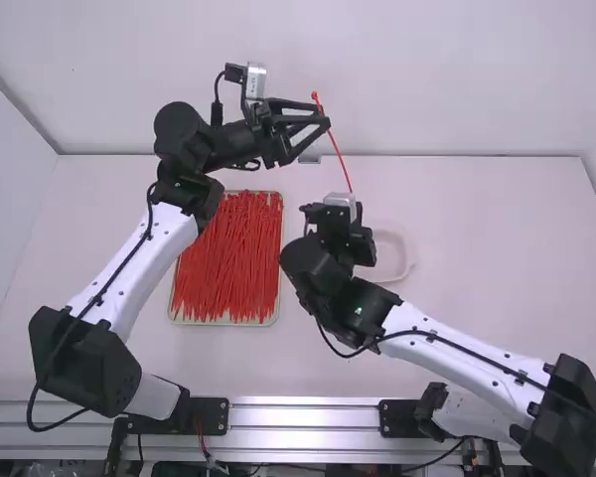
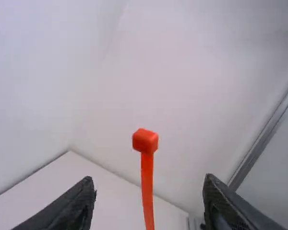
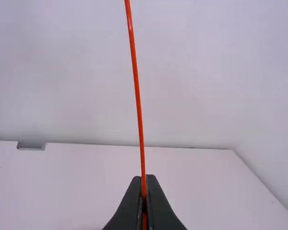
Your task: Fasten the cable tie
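- The white counter (image 1: 497, 229) fills the middle of the high view. No fastened tie is to be seen on it.
- A shallow beige tray (image 1: 223, 322) sits left of centre in the high view and holds a thick pile of loose red cable ties (image 1: 228, 253), all straight and unlooped.
- A white rounded dish (image 1: 409, 248) lies just right of centre, partly behind the right arm; what it holds cannot be told.
- The left hand (image 1: 306, 129) is raised in the upper middle of the high view. Its two black fingers (image 2: 81, 206) are spread wide and grip nothing.
- The right hand (image 3: 143, 184) is near the centre of the high view, with its fingers pinched together on the lower part of one tie.
- That single red plastic cable tie (image 1: 333, 144) stands nearly straight, rising from the right hand to the upper middle of the frame.
- Its square locking head (image 2: 145, 140) is the free upper end, and the strap below it passes between the left hand's open fingers without touching them.
- The task looks to be at an early stage: one tie has been lifted clear of the pile, but it is not bent into a loop and nothing is fed through the head.
- What probably remains is to grip the head end, curl the strap round, thread the tail through the head and pull it tight.
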You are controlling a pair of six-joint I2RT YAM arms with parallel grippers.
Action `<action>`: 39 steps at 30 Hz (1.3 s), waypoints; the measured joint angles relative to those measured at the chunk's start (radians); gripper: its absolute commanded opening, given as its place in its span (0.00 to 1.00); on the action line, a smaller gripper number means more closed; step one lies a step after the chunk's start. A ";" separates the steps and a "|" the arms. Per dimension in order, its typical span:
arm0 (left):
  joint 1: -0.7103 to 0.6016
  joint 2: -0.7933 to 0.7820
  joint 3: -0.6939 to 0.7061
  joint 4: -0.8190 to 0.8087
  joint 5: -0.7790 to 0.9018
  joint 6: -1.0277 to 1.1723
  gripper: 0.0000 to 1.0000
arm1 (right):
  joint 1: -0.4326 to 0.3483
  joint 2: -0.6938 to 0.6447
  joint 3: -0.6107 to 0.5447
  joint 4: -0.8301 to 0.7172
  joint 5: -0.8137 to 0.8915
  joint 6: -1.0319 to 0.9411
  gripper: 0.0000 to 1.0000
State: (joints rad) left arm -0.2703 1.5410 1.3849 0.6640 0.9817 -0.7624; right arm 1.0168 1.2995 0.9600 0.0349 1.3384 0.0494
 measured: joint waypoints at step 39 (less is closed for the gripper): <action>0.023 0.000 0.000 -0.086 -0.020 -0.013 0.02 | 0.066 0.000 0.000 0.009 -0.088 -0.015 0.87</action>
State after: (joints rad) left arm -0.2474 1.5410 1.3849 0.5777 0.9619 -0.7753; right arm 1.0832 1.2995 0.9600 0.0437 1.2507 0.0341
